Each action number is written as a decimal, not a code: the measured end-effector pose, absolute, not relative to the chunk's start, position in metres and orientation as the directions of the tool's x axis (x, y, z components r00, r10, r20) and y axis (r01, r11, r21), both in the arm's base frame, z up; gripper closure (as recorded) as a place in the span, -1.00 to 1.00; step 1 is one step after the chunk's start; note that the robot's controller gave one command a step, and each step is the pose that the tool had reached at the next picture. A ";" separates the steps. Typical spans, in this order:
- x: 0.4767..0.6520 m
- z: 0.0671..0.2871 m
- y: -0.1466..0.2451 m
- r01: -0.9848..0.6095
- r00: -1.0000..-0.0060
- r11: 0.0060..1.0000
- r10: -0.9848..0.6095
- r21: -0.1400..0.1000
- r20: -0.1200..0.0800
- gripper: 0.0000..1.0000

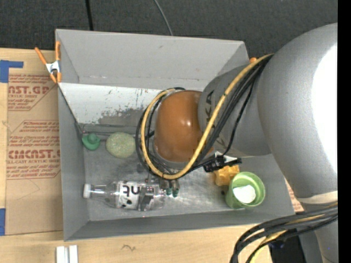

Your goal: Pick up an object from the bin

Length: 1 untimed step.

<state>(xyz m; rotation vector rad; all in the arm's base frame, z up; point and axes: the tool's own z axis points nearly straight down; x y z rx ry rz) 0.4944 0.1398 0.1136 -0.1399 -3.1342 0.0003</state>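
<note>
A clear plastic bottle (127, 194) with a black-and-white label lies on its side along the bin's front wall, its white cap pointing left. My gripper (172, 189) reaches down from under the orange cover and sits at the bottle's right end, touching or just above it. A pale green round lump (120, 144) rests behind the bottle, left of the gripper.
A small dark green piece (91, 141) lies by the left wall. At the front right sit a yellow thing (225, 174) and a green round cup with a white inside (245, 190). The arm and its cables cover the bin's right half.
</note>
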 end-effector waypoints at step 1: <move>0.479 0.130 0.155 0.111 -0.994 0.994 0.111 0.001 0.001 -1.00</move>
